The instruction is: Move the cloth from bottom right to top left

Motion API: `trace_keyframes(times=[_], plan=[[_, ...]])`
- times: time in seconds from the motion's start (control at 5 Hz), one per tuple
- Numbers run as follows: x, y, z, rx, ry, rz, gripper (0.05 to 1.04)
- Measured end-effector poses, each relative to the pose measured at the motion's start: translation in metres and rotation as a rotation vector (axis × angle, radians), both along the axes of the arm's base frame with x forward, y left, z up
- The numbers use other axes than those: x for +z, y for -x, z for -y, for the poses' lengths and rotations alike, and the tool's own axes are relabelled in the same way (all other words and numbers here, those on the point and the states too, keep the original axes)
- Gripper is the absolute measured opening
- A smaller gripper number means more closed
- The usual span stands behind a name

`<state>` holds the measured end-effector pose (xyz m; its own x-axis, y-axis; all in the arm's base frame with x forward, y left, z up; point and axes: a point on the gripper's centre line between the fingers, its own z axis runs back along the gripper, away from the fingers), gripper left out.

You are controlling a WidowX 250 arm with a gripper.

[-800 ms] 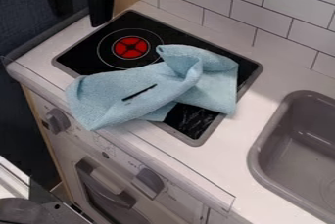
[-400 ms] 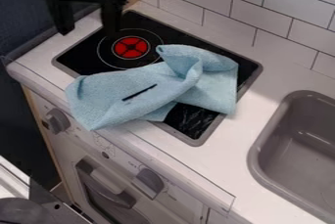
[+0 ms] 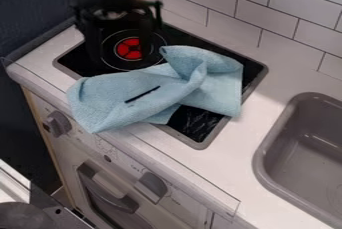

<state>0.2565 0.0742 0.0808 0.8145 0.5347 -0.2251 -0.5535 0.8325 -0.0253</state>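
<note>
The black gripper (image 3: 122, 56) hangs over the upper left part of the stove, its two fingers spread apart on either side of the red burner mark, with no cloth between them. Below and to the right of it lies the light blue cloth (image 3: 113, 95), crumpled and folded, with a dark slit-like mark on it. It covers the middle of the black stove top (image 3: 194, 123), its left end lapping over the front edge of the counter and its right part reaching the stove's right side.
At the right a grey sink (image 3: 267, 160) is set into the white counter (image 3: 230, 140). White tiles (image 3: 267, 13) line the wall behind. The oven front with its knobs (image 3: 152, 185) faces the lower left, and a dark wall stands at the left.
The gripper has come in from the top left, moving down and to the right over the stove, and its fingers now show apart. The cloth has stayed where it was.
</note>
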Motion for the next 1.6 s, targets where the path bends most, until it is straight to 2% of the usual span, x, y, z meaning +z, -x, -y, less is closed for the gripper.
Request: trace_keyframes(times=[0.2,0.4,0.6,0.8,1.0,1.2,1.4,1.6], plan=[[-0.017,-0.003,0.024,0.066,-0.062,-0.013,1.0],[-0.041,-0.008,0.032,0.012,-0.002,-0.028,1.0],[-0.059,-0.011,0.038,0.013,0.044,-0.015,1.0],[-0.067,-0.015,0.034,0.021,0.045,0.011,1.0],[-0.071,-0.018,0.019,-0.09,0.031,-0.027,1.001],[-0.072,-0.021,0.006,-0.272,-0.001,-0.042,1.001],[-0.069,-0.049,-0.013,-0.451,-0.045,-0.012,1.0],[-0.068,-0.068,-0.023,-0.513,-0.027,0.023,1.0]])
